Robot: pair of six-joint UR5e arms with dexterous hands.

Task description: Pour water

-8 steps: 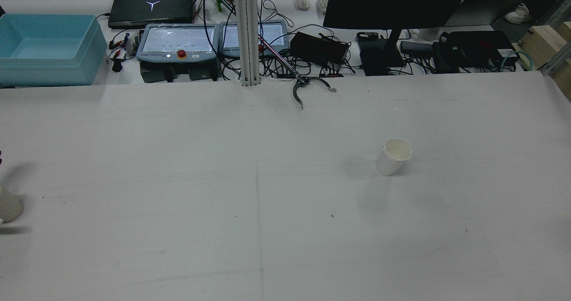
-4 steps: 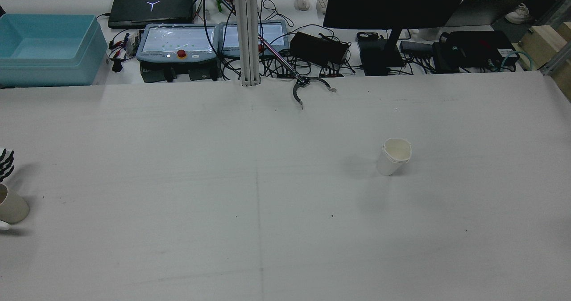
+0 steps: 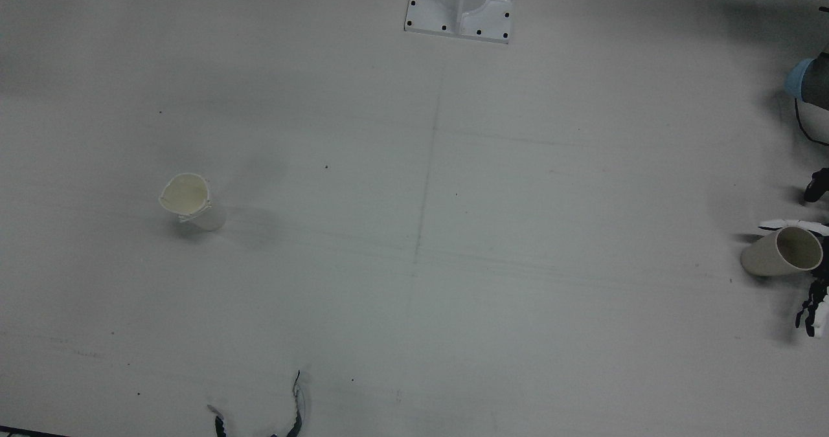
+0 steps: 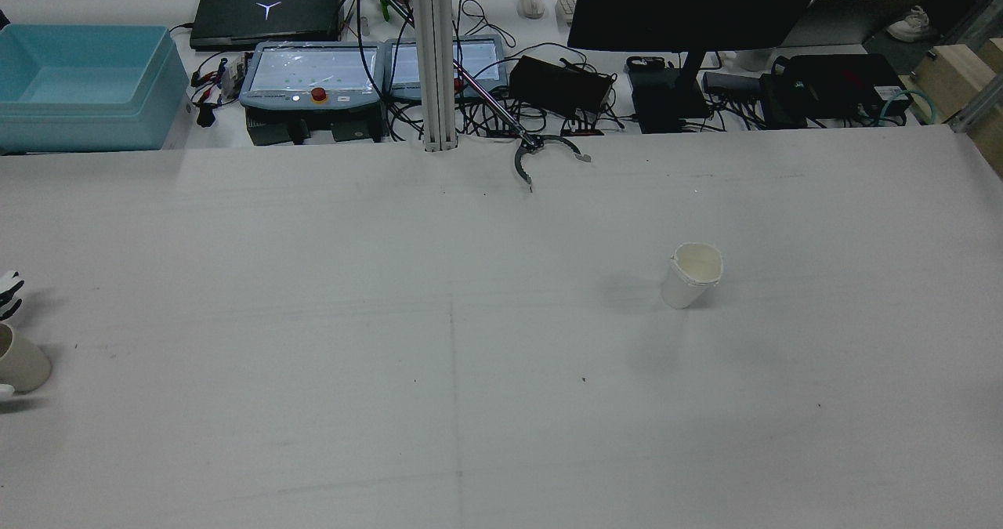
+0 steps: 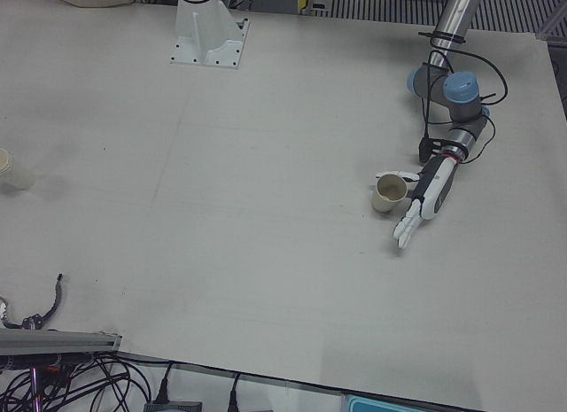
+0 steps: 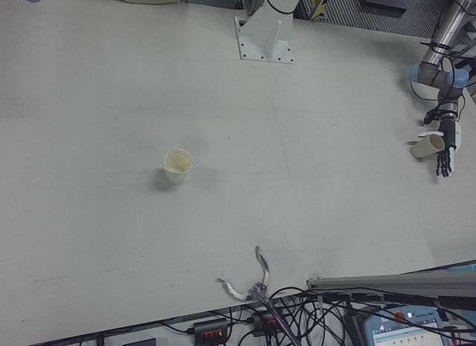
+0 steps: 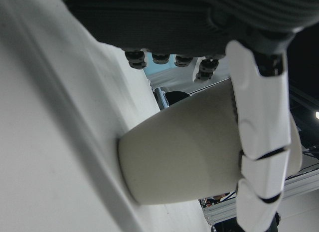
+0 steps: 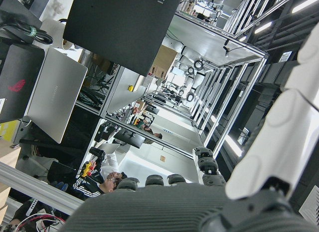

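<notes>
A beige cup (image 3: 771,254) (image 5: 388,193) (image 4: 22,364) stands at the table's edge on my left arm's side. My left hand (image 5: 427,196) (image 3: 813,306) is around it, with the thumb (image 7: 259,137) along one side of the cup (image 7: 184,152) and the other fingers (image 5: 408,228) reaching past it. That hand is partly closed. A white paper cup (image 4: 693,275) (image 3: 192,202) (image 6: 177,166) stands upright alone on the other half of the table. My right hand (image 8: 199,204) shows only in its own view, aimed at the room, with a finger (image 8: 294,122) extended and nothing in it.
A grey grabber claw (image 4: 541,157) (image 6: 254,283) lies at the table's far edge. Behind it are teach pendants (image 4: 313,74), cables and a light-blue bin (image 4: 78,82). A white arm pedestal (image 3: 461,6) stands mid-table at the robot's side.
The beige cup and my left hand slid a little further into the rear view from its left edge, so the cup's rim shows. The white cup has not moved.
</notes>
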